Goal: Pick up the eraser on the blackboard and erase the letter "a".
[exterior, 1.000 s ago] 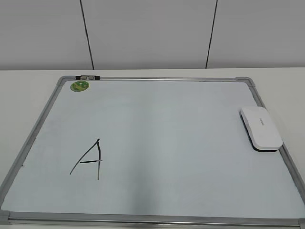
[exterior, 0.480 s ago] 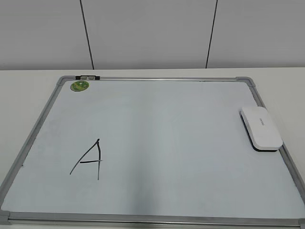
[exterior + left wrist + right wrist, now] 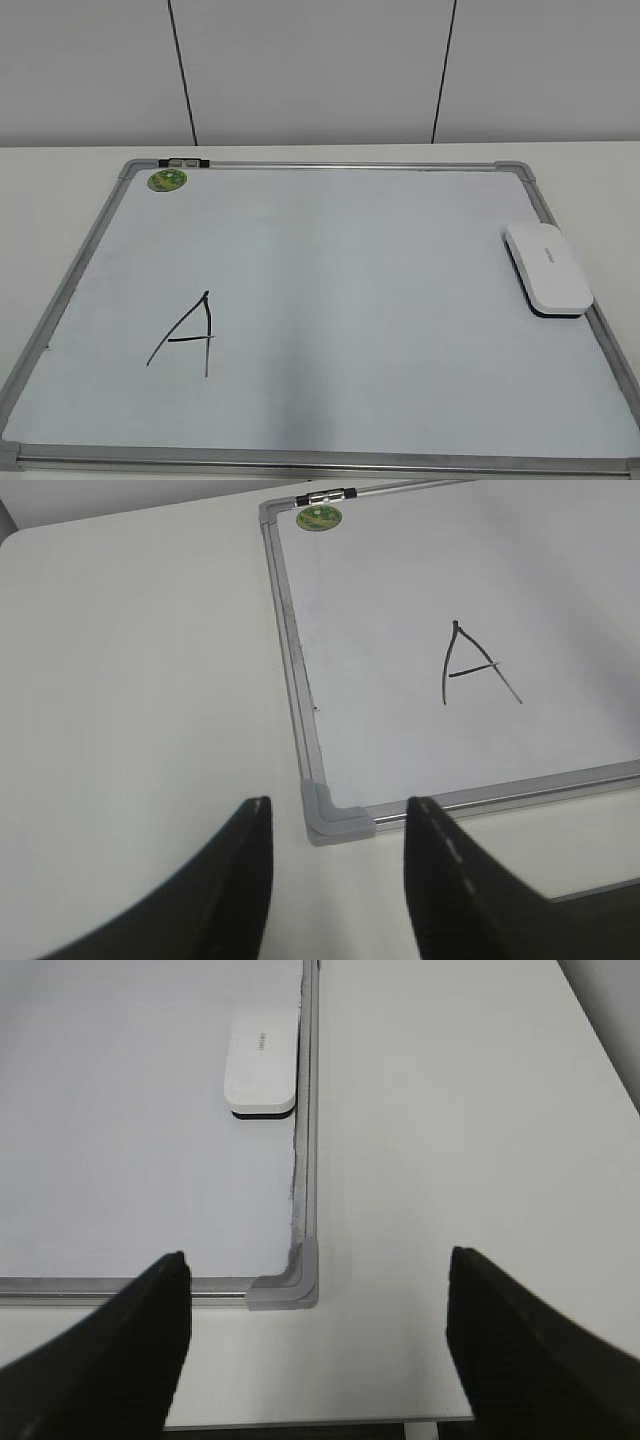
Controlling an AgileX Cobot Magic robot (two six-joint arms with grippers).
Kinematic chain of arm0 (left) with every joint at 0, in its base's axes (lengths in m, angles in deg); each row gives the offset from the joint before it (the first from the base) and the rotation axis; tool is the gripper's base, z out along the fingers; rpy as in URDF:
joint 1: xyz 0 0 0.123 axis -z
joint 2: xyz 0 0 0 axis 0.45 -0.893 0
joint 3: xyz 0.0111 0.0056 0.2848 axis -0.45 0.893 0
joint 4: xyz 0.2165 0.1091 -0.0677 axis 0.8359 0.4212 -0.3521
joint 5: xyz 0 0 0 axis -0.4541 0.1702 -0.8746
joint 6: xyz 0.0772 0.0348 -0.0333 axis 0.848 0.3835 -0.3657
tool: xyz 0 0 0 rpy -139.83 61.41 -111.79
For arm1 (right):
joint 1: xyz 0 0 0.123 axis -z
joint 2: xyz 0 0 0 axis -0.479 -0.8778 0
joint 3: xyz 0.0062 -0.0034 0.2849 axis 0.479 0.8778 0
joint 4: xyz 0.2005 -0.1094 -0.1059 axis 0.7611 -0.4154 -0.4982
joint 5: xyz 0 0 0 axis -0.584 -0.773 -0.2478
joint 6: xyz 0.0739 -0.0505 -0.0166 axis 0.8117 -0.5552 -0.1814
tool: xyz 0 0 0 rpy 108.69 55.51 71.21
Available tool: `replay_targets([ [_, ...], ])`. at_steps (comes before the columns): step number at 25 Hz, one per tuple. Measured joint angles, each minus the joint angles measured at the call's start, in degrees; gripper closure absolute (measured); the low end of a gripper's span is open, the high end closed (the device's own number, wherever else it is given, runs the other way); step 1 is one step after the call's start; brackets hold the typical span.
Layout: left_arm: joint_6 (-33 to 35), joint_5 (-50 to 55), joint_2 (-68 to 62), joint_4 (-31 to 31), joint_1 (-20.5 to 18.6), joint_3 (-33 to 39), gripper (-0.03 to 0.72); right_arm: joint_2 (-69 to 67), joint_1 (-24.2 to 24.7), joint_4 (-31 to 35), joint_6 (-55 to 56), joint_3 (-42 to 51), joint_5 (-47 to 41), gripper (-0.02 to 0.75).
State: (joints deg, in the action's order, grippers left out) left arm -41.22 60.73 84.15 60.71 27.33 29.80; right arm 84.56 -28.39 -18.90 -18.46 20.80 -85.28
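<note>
Nothing has moved; my right gripper (image 3: 315, 1345) waits spread wide, the eraser (image 3: 262, 1065) ahead-left on the whiteboard (image 3: 120, 1160); my left gripper (image 3: 335, 865) is open too.

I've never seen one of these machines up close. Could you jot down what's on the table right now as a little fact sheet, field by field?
board: large white dry-erase board with silver metal frame, lying flat on the pale table
writing: one black hand-drawn angular letter "A", toward the board's near left
eraser: white rounded plastic block with dark underside, resting at the board's right edge, untouched
sticker: small round green sticker at the far left corner
left claw: open, above the board's near left corner
right claw: open wide, above the near right corner, short of the eraser
</note>
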Motion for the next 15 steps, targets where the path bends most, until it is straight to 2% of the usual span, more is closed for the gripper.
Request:
replay_targets([
  [15, 0.0, 0.0, 0.0, 0.0, 0.0, 0.0, 0.372, 0.0, 0.0, 0.1, 0.0, 0.0, -0.1, 0.148],
])
